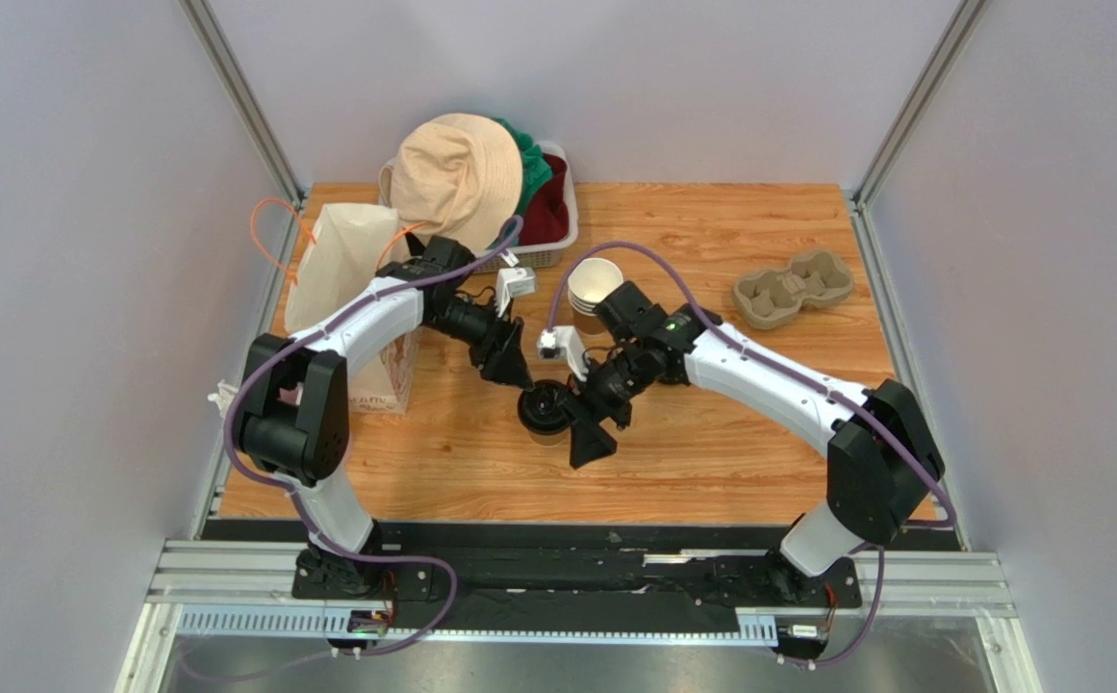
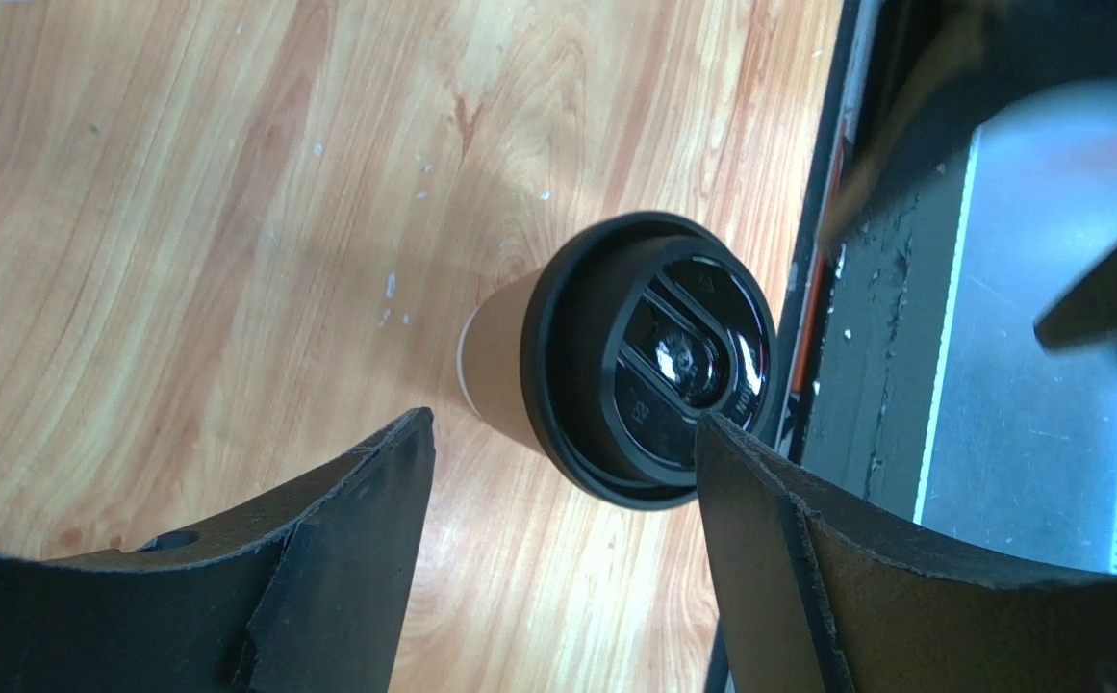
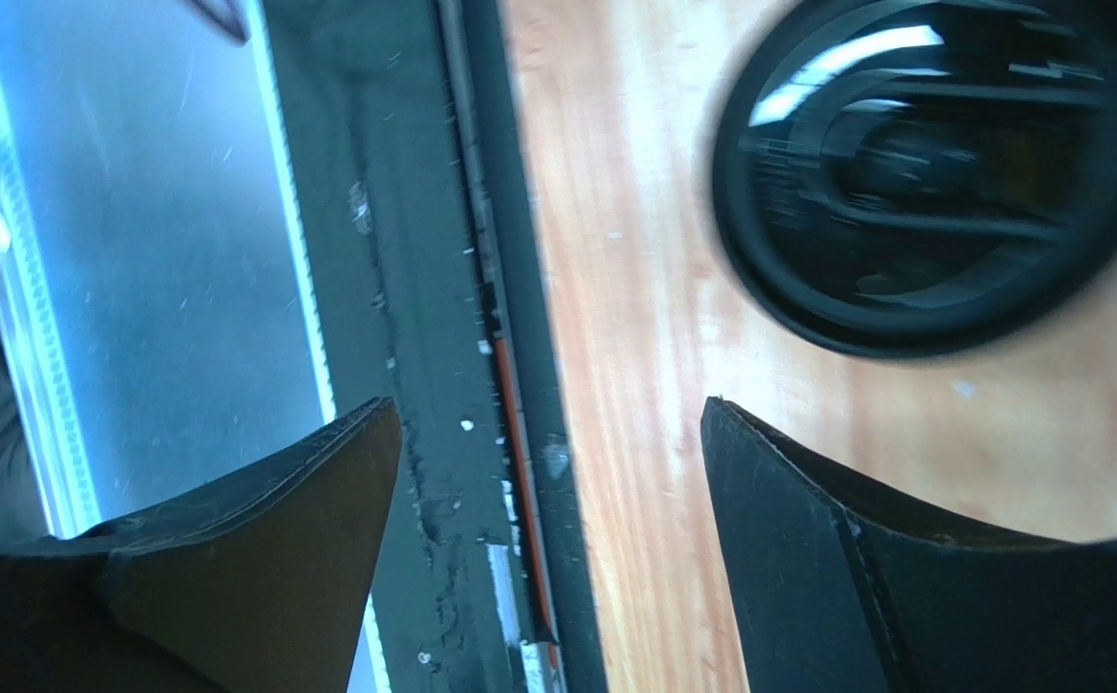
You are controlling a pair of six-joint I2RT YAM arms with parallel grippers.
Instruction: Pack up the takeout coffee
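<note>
Counted on the table: one lidded coffee cup [image 1: 545, 410], centre. One stack of open paper cups [image 1: 596, 280], farther back. One cardboard cup carrier [image 1: 792, 286], far right. One paper bag [image 1: 336, 275], left. One beige hat [image 1: 451, 176], far. Two arms: left arm [image 1: 362, 321], right arm [image 1: 774, 378].

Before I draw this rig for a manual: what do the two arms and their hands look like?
Both match: the left arm and right arm have white links between bulky black joints, a purple cable running along each, and a small white camera block at the wrist. The left hand and right hand are black, each with two broad wedge-shaped fingers.
</note>
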